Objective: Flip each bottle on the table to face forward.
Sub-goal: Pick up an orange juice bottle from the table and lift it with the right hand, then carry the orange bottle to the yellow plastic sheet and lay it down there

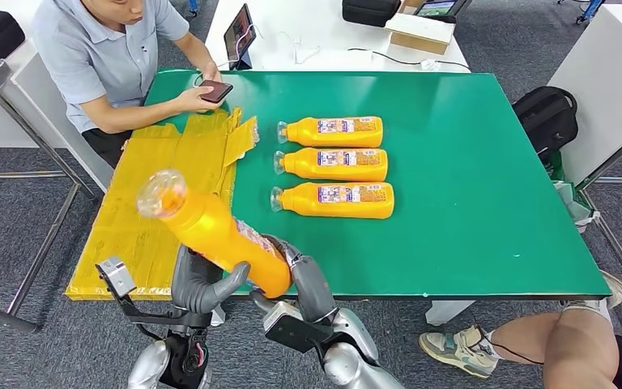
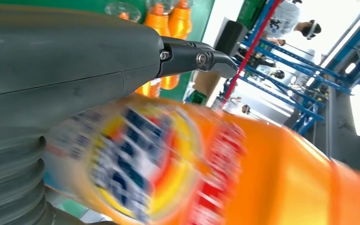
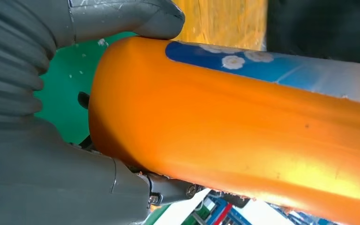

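An orange bottle [image 1: 210, 231] with a clear cap hangs tilted over the table's front left edge, cap pointing up and to the left. My left hand [image 1: 210, 284] grips its lower body and my right hand [image 1: 301, 279] holds its base. The left wrist view shows the bottle [image 2: 243, 173] with a blurred label under my left hand [image 2: 75, 61]. In the right wrist view my right hand [image 3: 51, 164] clasps the bottle's [image 3: 243, 126] bottom end. Three more orange bottles [image 1: 336, 131] [image 1: 336, 164] [image 1: 340, 200] lie side by side mid-table, labels up, caps to the left.
The green table [image 1: 470, 203] has a yellow flattened sheet [image 1: 154, 203] along its left side. A seated person [image 1: 113, 57] holds a phone at the far left corner. Another person's leg [image 1: 567, 340] is by the front right corner. A black backpack [image 1: 547, 113] stands to the right.
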